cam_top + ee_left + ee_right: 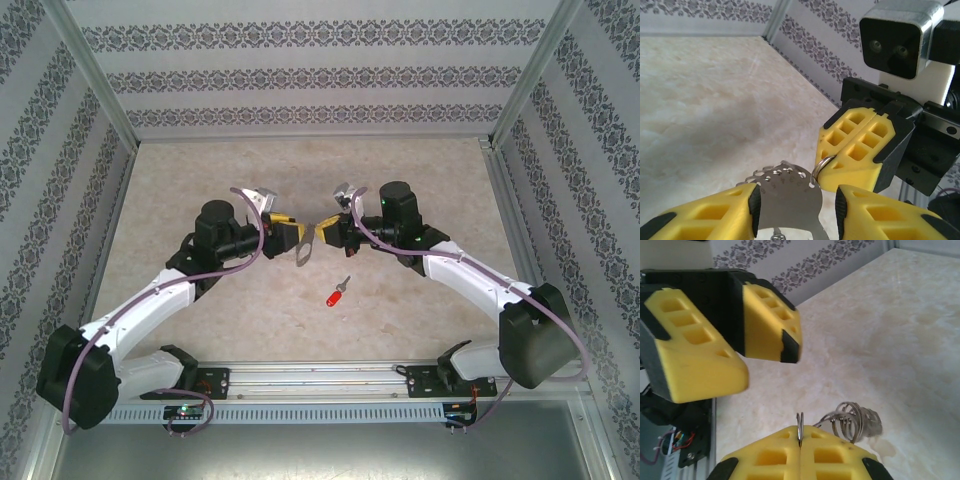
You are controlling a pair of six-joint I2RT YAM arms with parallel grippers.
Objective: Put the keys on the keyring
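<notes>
Top view: bright, even, diffuse light; faint soft shadows on table. Left wrist: grey shadow patch at 9 o'clock; keyring dull sheen. Right wrist: left gripper at 10 o'clock soft-focus; keyring at 5 o'clock blurred.

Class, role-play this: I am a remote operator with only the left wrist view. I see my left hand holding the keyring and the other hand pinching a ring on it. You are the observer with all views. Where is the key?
Observer: The key lies loose on the table, nearer the near edge than the right hand.
Operator: Which way does it point?
Observer: Its red head is toward the near edge, and its silver shaft angles away from that edge.
Operator: What lies beyond the pinched ring?
Observer: In the right wrist view, a bunch of silvery clips sits just past the closed fingers holding the thin ring.
</notes>
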